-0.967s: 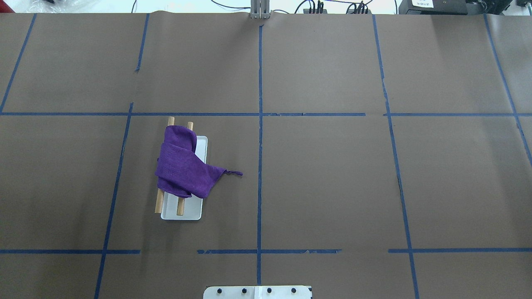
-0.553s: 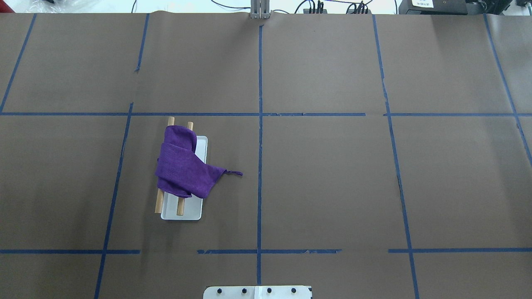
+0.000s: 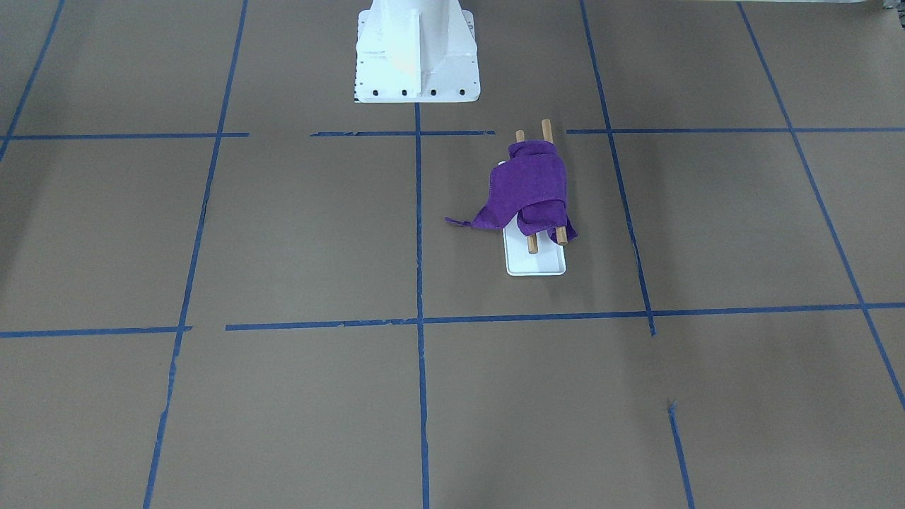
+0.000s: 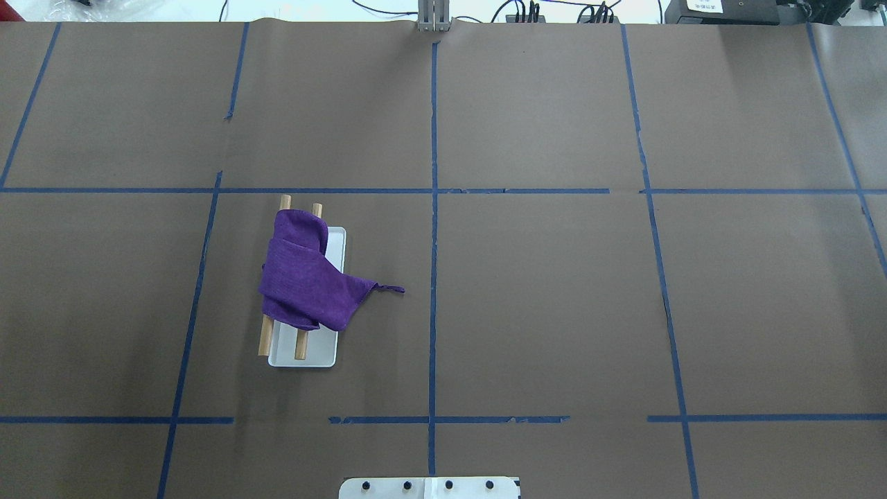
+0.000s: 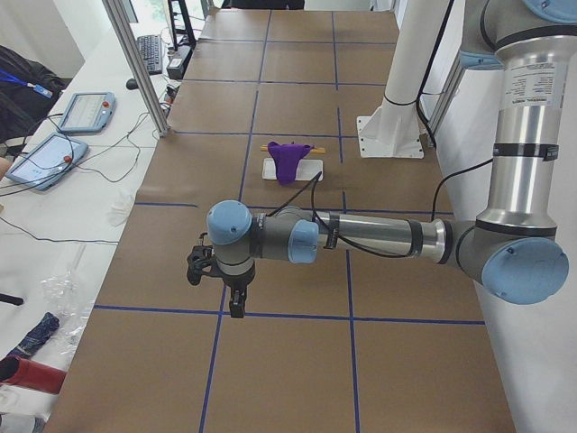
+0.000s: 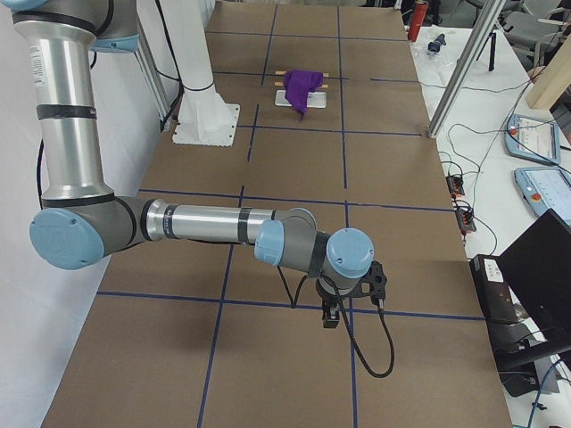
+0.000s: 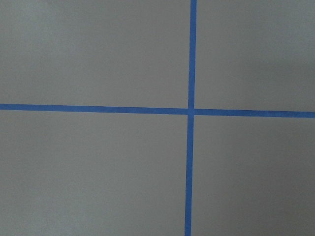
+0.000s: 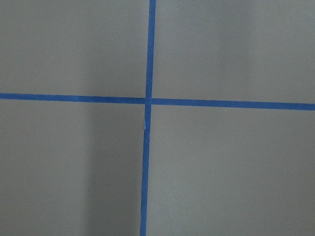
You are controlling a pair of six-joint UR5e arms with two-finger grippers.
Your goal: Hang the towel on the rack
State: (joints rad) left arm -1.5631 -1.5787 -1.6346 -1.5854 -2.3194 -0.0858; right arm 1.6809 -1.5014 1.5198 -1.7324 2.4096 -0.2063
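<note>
A purple towel (image 4: 301, 277) is draped over the two wooden rods (image 4: 265, 339) of the rack, whose white base (image 4: 322, 353) sits left of the table's middle. One towel corner trails onto the table to the right. The towel (image 3: 530, 187) and rack base (image 3: 537, 263) also show in the front view. My left gripper (image 5: 236, 302) shows only in the exterior left view, far from the rack, pointing down over the table; I cannot tell if it is open. My right gripper (image 6: 330, 312) shows only in the exterior right view, also far off; I cannot tell its state.
The white robot pedestal (image 3: 416, 63) stands at the table's near edge by the robot. Brown paper with blue tape lines (image 4: 433, 277) covers the table. Tablets and cables (image 5: 63, 135) lie beyond the table's far edge. Both wrist views show only tape crossings.
</note>
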